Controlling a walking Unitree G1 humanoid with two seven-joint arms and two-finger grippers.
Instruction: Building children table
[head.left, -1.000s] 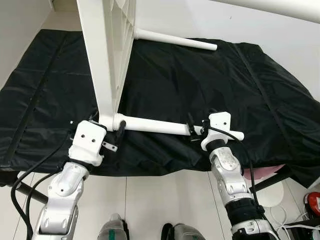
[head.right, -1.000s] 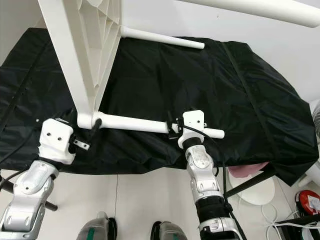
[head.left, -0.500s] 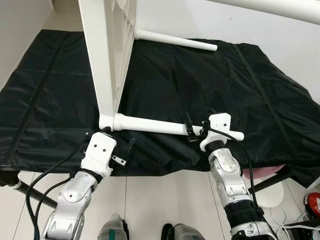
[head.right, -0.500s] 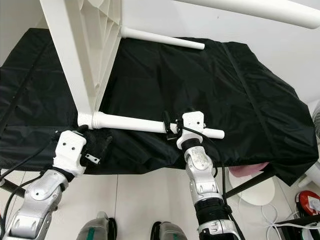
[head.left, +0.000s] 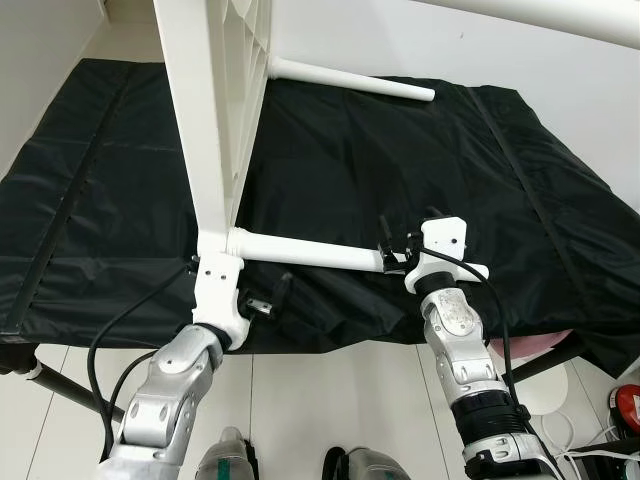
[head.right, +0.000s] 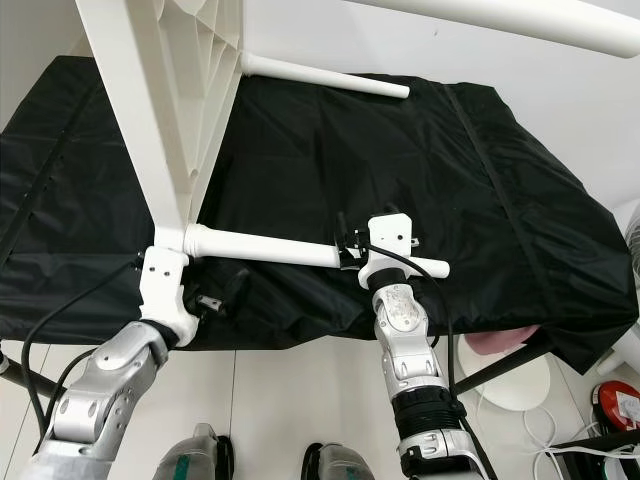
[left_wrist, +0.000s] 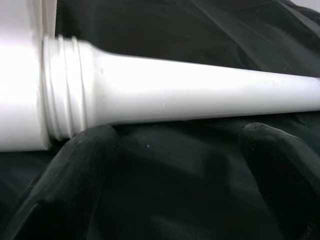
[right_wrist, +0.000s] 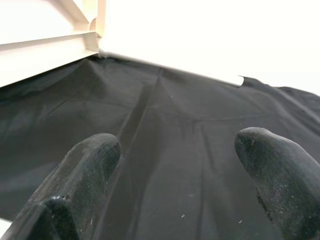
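The white children's table lies on its side on a black cloth, its ribbed top standing upright at the left. A near leg runs level from the top's lower corner toward the right; its threaded end sits in the corner socket. A far leg sticks out behind. My left gripper is open just below the near leg beside the threaded joint, fingers apart on the cloth. My right gripper is open by the leg's outer part, with nothing seen between its fingers.
The cloth-covered surface ends at a front edge just before my arms, with white tiled floor below. A pink thing peeks from under the cloth at the right, next to a white round base. Another white leg crosses the top right.
My left arm has swung right, from left of the table's corner to under the near leg's joint. The right gripper has stayed by the leg's outer end.
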